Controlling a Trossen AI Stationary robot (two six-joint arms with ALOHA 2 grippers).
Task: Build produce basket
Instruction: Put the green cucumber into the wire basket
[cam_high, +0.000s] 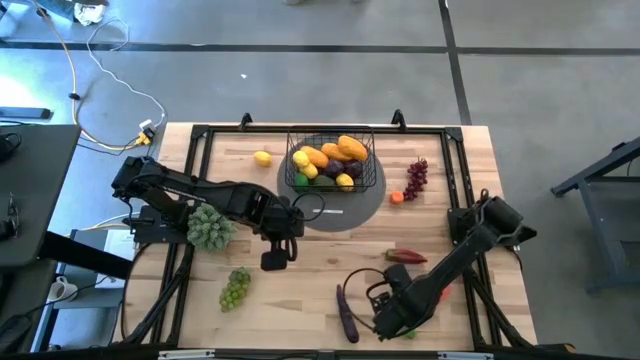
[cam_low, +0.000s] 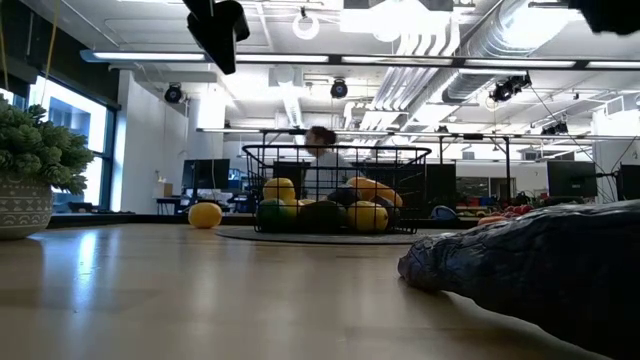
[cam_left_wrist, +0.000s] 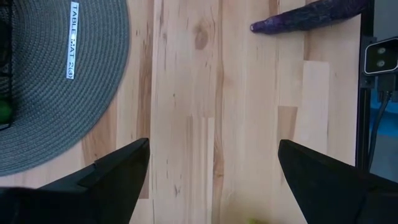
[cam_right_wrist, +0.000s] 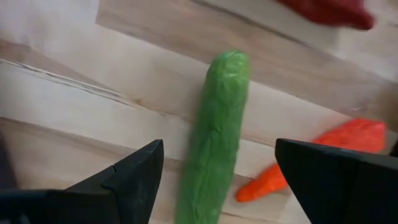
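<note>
The black wire basket (cam_high: 331, 160) stands on a round grey mat (cam_high: 345, 212) and holds lemons, orange pieces and dark fruit; it also shows in the low view (cam_low: 335, 190). My right gripper (cam_high: 395, 318) is open near the table's near edge. In its wrist view (cam_right_wrist: 217, 155) its fingers stand on either side of a green cucumber (cam_right_wrist: 216, 137) lying on the table, without touching it. My left gripper (cam_high: 276, 256) is open and empty above bare wood near the mat (cam_left_wrist: 211, 155). A purple aubergine (cam_high: 347, 312) lies on the table between the two grippers.
Loose on the table are a lemon (cam_high: 262, 157), dark red grapes (cam_high: 416, 178), an orange piece (cam_high: 397, 197), a red pepper (cam_high: 405, 256), green grapes (cam_high: 235, 287) and an orange carrot-like piece (cam_right_wrist: 339, 149). A potted plant (cam_high: 210, 228) stands under my left arm.
</note>
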